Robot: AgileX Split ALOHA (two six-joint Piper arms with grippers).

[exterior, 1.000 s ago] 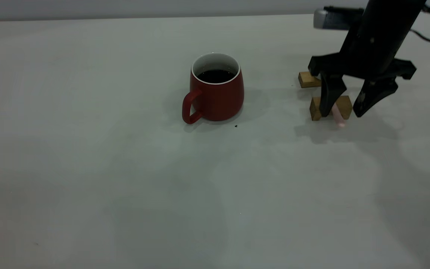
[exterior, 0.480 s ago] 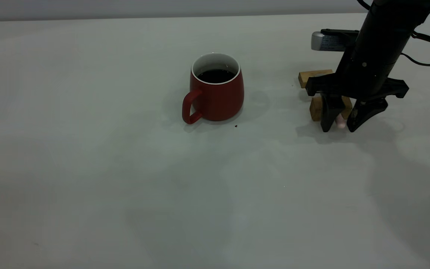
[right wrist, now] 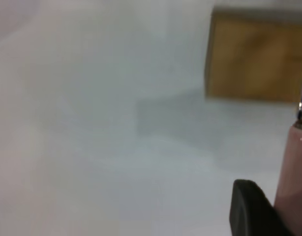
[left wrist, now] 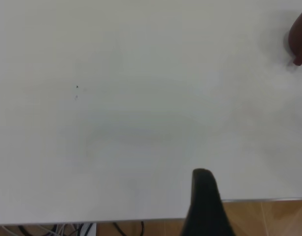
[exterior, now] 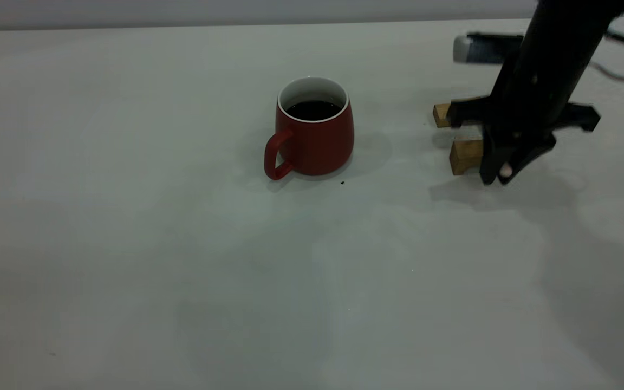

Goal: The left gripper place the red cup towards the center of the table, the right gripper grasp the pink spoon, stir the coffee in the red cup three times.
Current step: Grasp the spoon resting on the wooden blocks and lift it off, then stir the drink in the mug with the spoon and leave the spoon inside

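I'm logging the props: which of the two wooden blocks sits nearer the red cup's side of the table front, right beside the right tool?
The front block, beside the right tool holding the pink spoon; the other block lies farther back.

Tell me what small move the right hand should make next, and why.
Probably lift the spoon clear of the blocks, then carry it toward the cup. The right hand looks closed on its pink handle, and the cup of coffee already stands mid-table.

A lab-like test bench: a bare pale table (exterior: 128, 244), plain wall behind, loose cables (left wrist: 67, 229) under its edge.
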